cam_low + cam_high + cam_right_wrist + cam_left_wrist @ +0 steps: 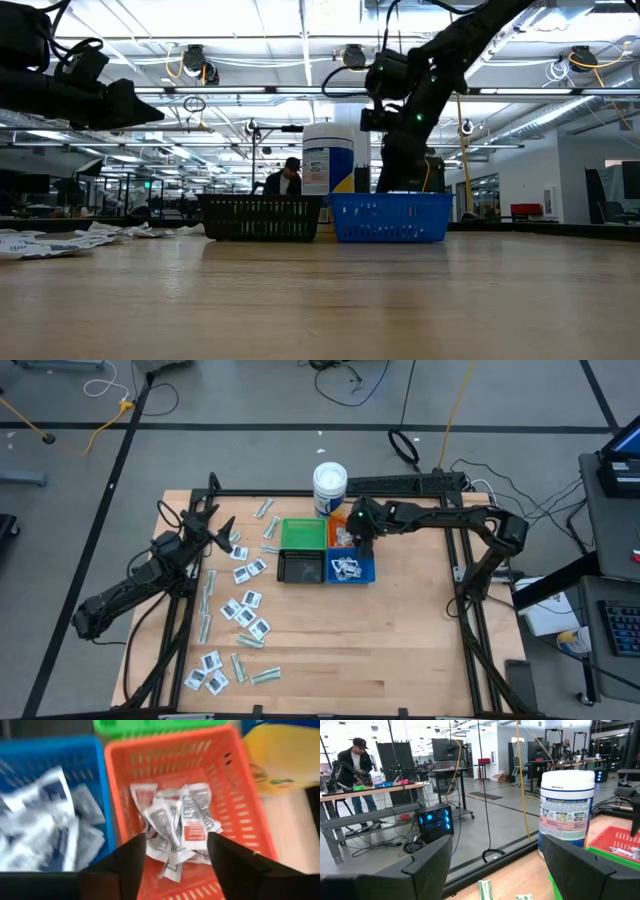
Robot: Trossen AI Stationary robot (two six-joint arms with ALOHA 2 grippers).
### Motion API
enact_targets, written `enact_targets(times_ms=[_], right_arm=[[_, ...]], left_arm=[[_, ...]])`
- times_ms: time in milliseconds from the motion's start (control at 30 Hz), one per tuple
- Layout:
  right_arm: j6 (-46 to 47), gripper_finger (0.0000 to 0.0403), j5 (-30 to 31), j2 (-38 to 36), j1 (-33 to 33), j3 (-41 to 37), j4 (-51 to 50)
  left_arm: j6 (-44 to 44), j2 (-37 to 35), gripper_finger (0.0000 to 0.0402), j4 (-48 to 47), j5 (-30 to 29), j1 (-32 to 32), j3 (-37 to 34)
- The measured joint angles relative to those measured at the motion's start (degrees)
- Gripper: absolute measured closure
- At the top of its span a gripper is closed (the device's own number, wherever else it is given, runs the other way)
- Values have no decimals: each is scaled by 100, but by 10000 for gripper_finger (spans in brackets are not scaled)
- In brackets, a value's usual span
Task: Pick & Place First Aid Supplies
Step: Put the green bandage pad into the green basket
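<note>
The packets (pixel 243 608) lie mostly loose on the table's (pixel 400 650) left half, white sachets and pale-green strips scattered from near the far edge down to the near left corner, with small gaps between them. Others already sit in the bins: a heap of red-printed sachets (pixel 175 827) in the orange bin (pixel 240 805), and blue-printed ones (pixel 45 825) in the blue bin (pixel 97 785) touching its side. The right gripper (pixel 176 855) hangs directly over the orange bin, jaws parted and holding nothing, the heap visible between the fingers. The green bin (pixel 302 534) and black bin (pixel 299 568) adjoin these two in a tight square block near the table's far middle, and a white tub (pixel 329 488) stands just beyond them by the far edge. The left gripper (pixel 222 532) hovers over the far left of the table above the scattered packets, jaws wide and empty. The table's right half and near middle are bare wood, open for movement.
</note>
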Motion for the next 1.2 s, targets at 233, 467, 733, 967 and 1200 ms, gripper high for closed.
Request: enact_targets(times_ms=[233,467,733,967,1200], right_arm=[[460,137,-229,-475,-32,12,42],[-10,111,-102,-1276,-316,-771,1415],[-117,118,-94,-2674,-498,-2509,3814],[130,118,-98,-4443,-605,-3915,4359],[170,117,-98,-6146,-848,-5145,4379]], left_arm=[[0,-2,94,0,0,0,-1],[1,-1,94,0,0,-1,0],[1,-1,94,3,0,-1,0],[0,62,94,16,0,-6,0],[1,64,94,0,0,-6,-1]])
